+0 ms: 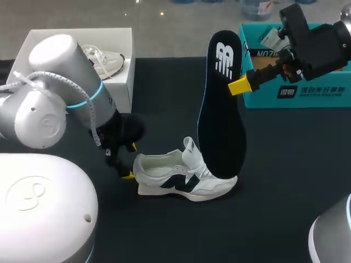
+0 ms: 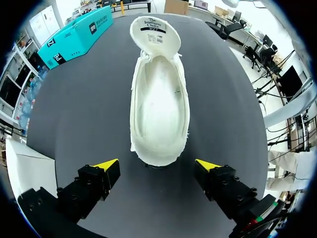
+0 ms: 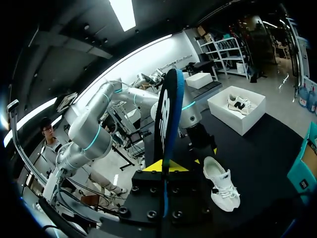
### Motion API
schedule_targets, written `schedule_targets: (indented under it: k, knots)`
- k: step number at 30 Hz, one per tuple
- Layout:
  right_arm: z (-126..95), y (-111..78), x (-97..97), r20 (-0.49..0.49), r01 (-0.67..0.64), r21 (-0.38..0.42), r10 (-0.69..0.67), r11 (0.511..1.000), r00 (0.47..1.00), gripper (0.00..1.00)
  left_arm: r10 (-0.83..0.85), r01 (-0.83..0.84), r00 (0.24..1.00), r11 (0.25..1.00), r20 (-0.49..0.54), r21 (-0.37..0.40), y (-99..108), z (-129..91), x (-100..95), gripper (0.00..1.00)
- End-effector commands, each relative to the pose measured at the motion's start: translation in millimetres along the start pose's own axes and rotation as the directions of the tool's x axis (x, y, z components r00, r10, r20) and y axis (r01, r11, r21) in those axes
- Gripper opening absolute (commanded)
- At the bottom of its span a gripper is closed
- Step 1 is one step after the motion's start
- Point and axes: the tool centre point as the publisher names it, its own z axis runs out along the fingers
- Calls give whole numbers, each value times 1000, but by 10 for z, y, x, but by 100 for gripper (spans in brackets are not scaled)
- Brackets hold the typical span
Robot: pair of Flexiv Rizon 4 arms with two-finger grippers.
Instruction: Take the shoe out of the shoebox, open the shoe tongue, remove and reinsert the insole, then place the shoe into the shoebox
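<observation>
A white shoe point(image 1: 184, 179) with a dark side mark lies on the black table, its tongue folded open toward the toe. In the left wrist view the shoe point(image 2: 158, 114) shows its bare white inside, heel end nearest. My left gripper point(image 2: 156, 166) stands open just behind the heel, one yellow tip on each side, not touching; in the head view the left gripper point(image 1: 129, 161) sits at the heel. My right gripper point(image 1: 239, 86) is shut on the black insole point(image 1: 221, 109), which hangs upright over the shoe's front. The insole point(image 3: 167, 116) stands edge-on between the right gripper point(image 3: 166, 166).
A white shoebox point(image 1: 123, 71) with a second shoe point(image 1: 104, 61) in it stands at the back left. A teal box point(image 1: 299, 93) sits at the back right, behind my right arm. Open black table lies in front of the shoe.
</observation>
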Motion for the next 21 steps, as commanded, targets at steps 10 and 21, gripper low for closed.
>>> schedule_targets:
  k: [10, 21]
  knots:
    - [14, 9, -12, -1, -1, 3, 1, 1000, 1000, 0, 19, -7, 999, 965, 43, -264, -248, -39, 36, 100]
    - [14, 9, -12, -1, -1, 3, 1, 1000, 1000, 0, -2, 16, 999, 964, 54, -265, -192, -48, 41, 100]
